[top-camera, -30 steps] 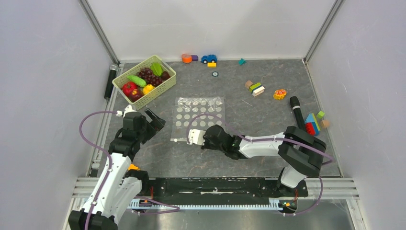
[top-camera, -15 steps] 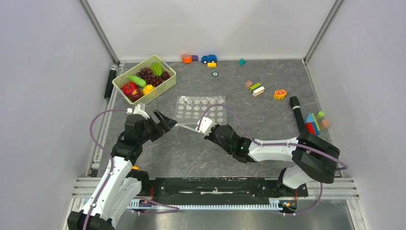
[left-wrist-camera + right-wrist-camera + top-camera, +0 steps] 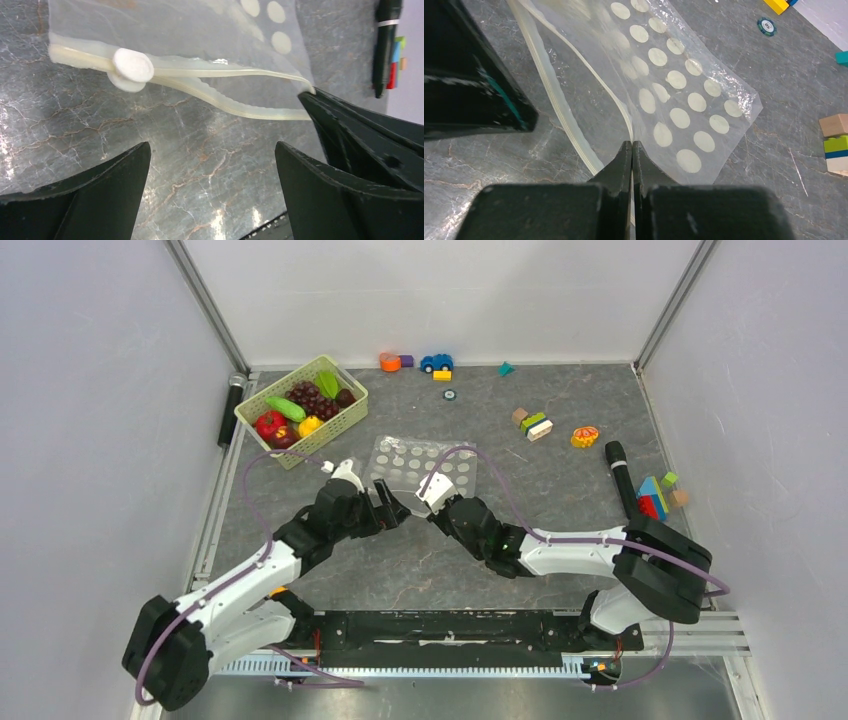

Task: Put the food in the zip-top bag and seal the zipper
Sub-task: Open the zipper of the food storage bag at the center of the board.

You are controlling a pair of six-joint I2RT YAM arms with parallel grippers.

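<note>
Right wrist: right hand [image 3: 631, 144] seemingly pinches ribbed zipper [image 3: 80, 56] of crinkly bag [image 3: 674, 95]; left hand [image 3: 211, 147] gapes.

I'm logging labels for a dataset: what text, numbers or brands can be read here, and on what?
None reads clearly.
Round dark token: pale central mark, perhaps digits, too blurred to read.
Zip-top bag: white dots only, no words.
Marker: pale band, no legible print.

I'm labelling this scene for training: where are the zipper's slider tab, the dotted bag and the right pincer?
slider tab [image 3: 132, 67], left wrist view, on its round white top.
zip-top bag [image 3: 674, 95], right wrist view, middle of the dotted panel.
right pincer [image 3: 631, 144], right wrist view, between the shut tips gripping the bag's mouth.
</note>
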